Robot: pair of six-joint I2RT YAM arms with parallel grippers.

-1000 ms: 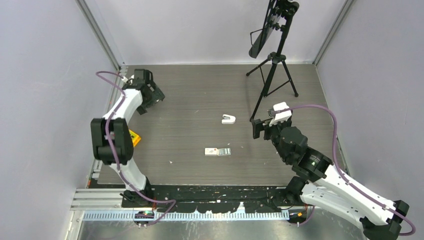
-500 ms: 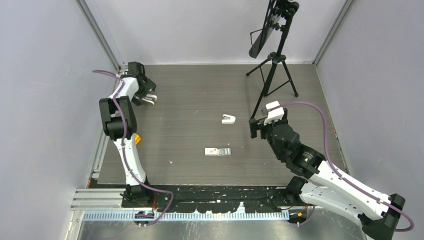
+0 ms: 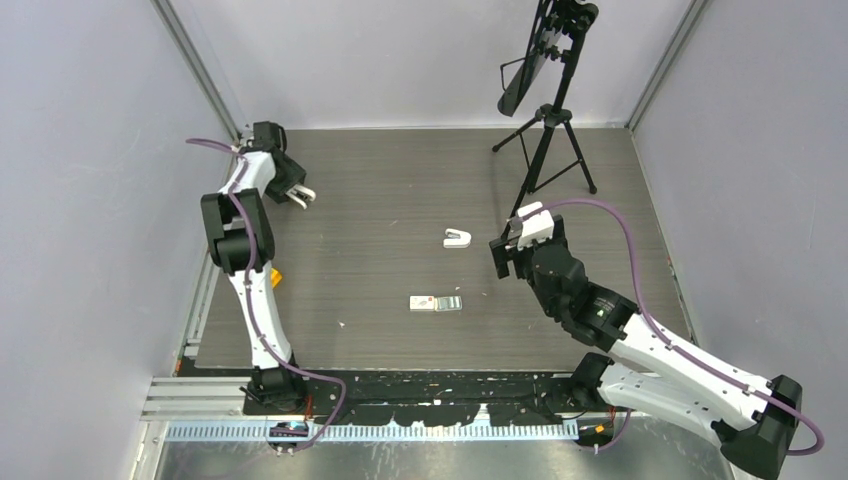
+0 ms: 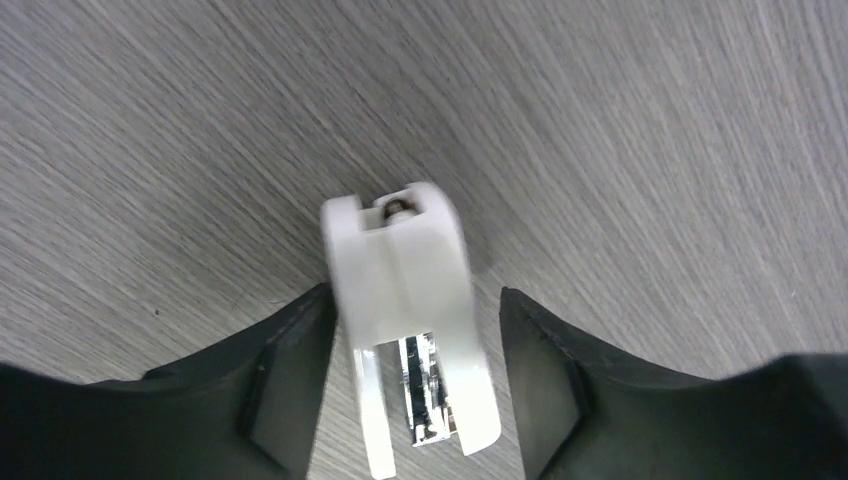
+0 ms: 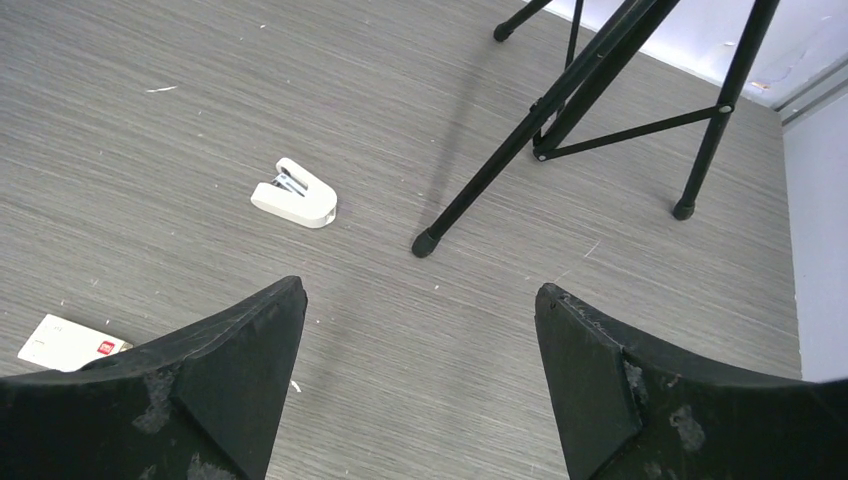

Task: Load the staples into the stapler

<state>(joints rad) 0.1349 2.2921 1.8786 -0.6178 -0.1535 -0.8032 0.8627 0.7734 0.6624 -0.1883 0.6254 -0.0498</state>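
Slim white stapler (image 4: 405, 290), silver inner channel showing, between the fingers of my left end effector (image 4: 415, 292), flat white red-marked staple box (image 5: 65, 343) lying left of my right end effector (image 5: 420, 288)

staple box (image 3: 426, 303) before short stapler (image 3: 457, 238)

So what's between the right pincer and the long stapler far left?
A shorter stapler, nearer the right pincer than the long stapler; the staple box lies below it, per the top view.
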